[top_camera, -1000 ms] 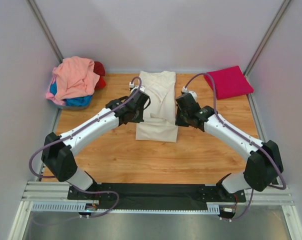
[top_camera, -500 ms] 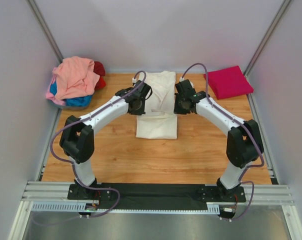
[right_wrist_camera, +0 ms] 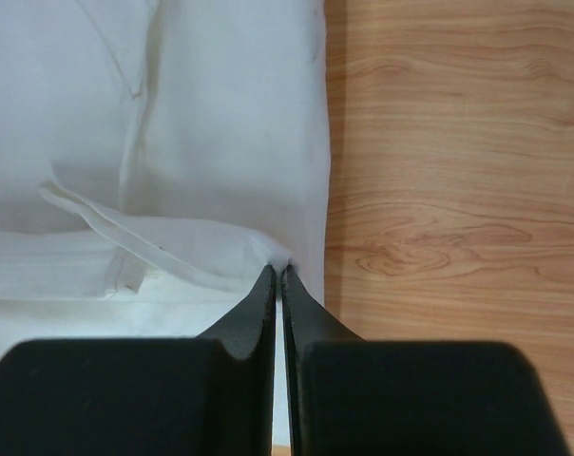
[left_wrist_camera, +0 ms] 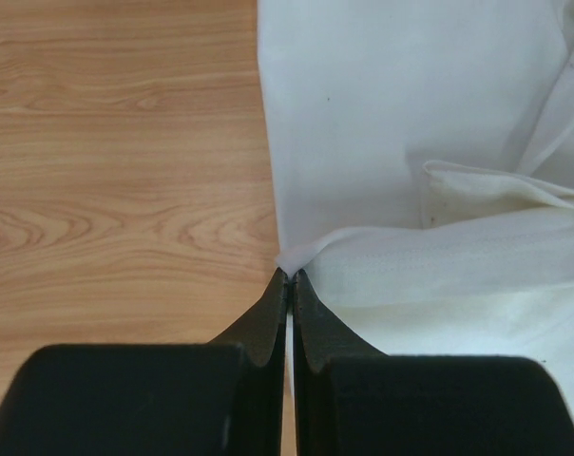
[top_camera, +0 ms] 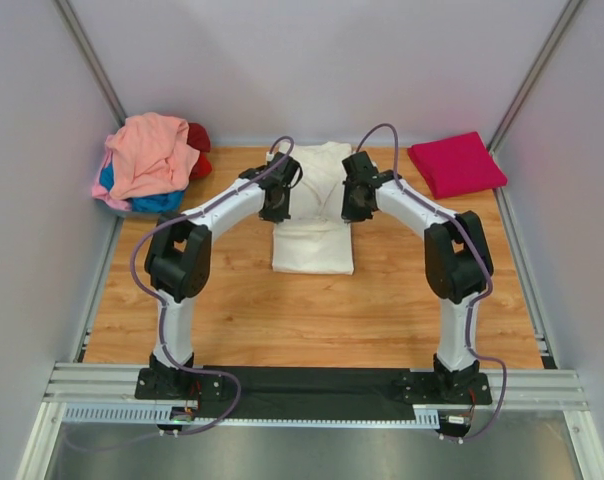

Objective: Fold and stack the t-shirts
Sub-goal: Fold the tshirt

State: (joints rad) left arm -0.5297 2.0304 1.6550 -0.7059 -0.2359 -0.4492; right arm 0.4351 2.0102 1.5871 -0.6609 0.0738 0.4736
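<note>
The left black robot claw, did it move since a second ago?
Yes. The left black two-finger gripper slid toward the wooden table's far edge, pinching the cream-white cloth t-shirt.

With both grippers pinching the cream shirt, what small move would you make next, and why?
The left gripper and right gripper are each shut on a folded-over edge of the cream-white t-shirt, whose fold looks short of its far end. I would probably carry both corners a little toward that end.

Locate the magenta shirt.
In the top view, the magenta shirt lies folded at the table's far right corner, right of the cream shirt.
</note>
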